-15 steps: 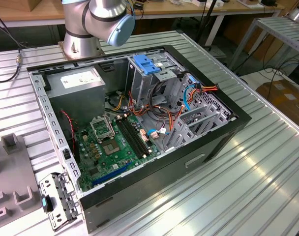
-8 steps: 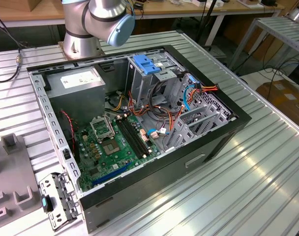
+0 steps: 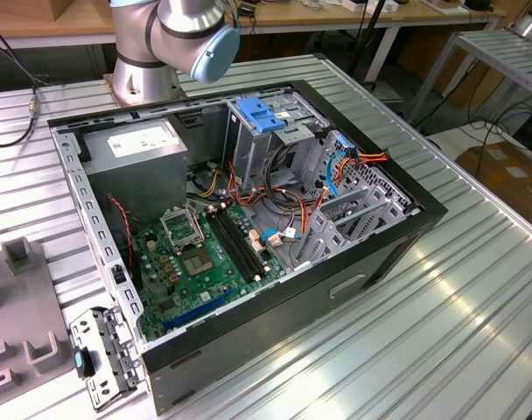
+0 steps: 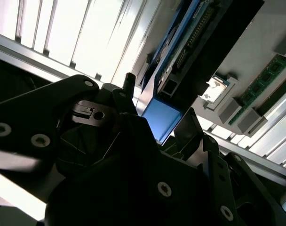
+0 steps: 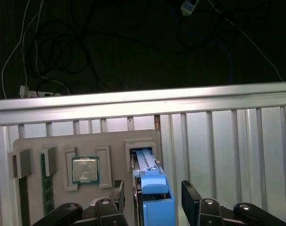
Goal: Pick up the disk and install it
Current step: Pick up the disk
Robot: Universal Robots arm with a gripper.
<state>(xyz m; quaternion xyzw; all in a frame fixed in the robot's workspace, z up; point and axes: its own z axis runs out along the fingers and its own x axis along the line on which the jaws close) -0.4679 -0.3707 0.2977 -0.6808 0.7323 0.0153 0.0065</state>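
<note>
In the exterior view, an open PC case (image 3: 275, 328) is seen on the ribbed alu. table (image 3: 441, 332), w/ the arm (image 3: 192, 35) mounted at the case's far end.

In the first wrist view, the disk (image 5: 154, 205) is stood on edge in a slot of a grey holder tray (image 5: 86, 146), near the table's edge. The gripper (image 5: 153, 186) is held part open. One finger (image 5: 118, 197) is placed each side of the disk, w/ a gap seen on both sides, so nothing is clamped. A CPU chip (image 5: 85, 169) and a RAM stick (image 5: 47, 188) are seated in other pockets of the tray.

In the second wrist view, the disk (image 4: 162, 117) is seen btwn the black fingers, blue end toward the camera.
</note>
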